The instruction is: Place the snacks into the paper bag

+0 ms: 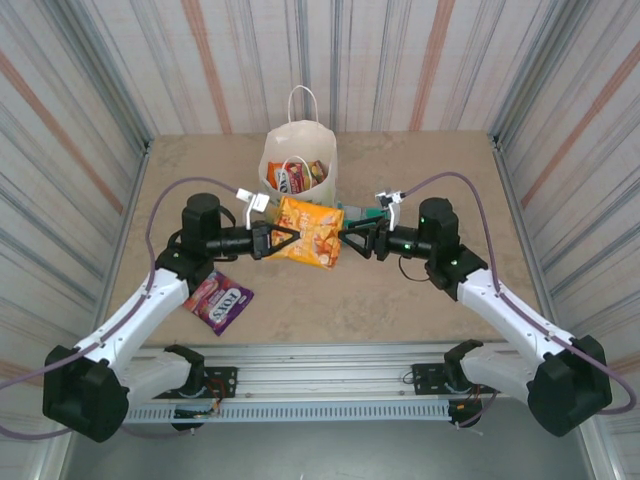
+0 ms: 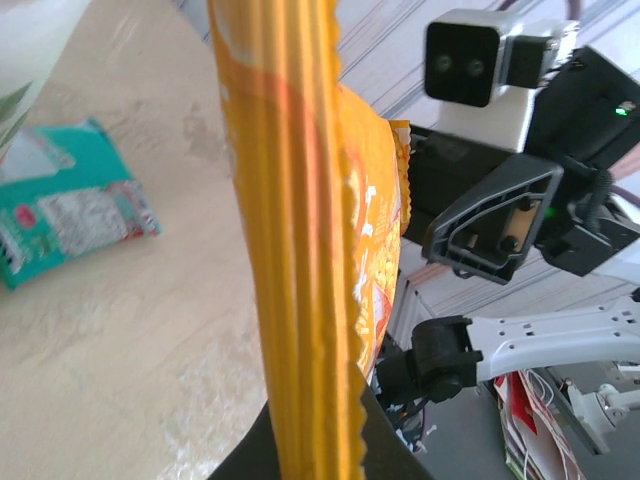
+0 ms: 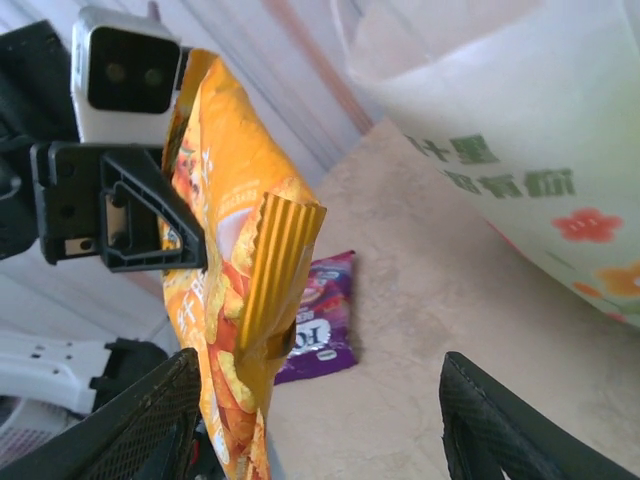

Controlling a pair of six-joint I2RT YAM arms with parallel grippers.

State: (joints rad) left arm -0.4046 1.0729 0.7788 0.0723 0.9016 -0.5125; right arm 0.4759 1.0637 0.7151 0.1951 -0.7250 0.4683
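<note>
A yellow-orange snack packet [image 1: 310, 232] hangs above the table in front of the white paper bag [image 1: 297, 165]. My left gripper [image 1: 275, 240] is shut on its left edge; the crimped edge [image 2: 310, 230] runs up from between the black fingers [image 2: 385, 445]. My right gripper [image 1: 355, 237] is open at the packet's right end. Its fingers [image 3: 150, 420] stand wide apart, with the packet [image 3: 235, 280] close by the left one. A purple packet [image 1: 220, 300] [image 3: 325, 320] lies on the table. A teal packet [image 2: 70, 205] [image 1: 352, 212] lies beside the bag. Red and other packets show inside the bag.
The bag [image 3: 500, 130] stands upright at the table's back middle, mouth open, with green lettering and flower print. Corrugated walls close in the table on three sides. The metal rail [image 1: 320, 385] with both arm bases runs along the near edge.
</note>
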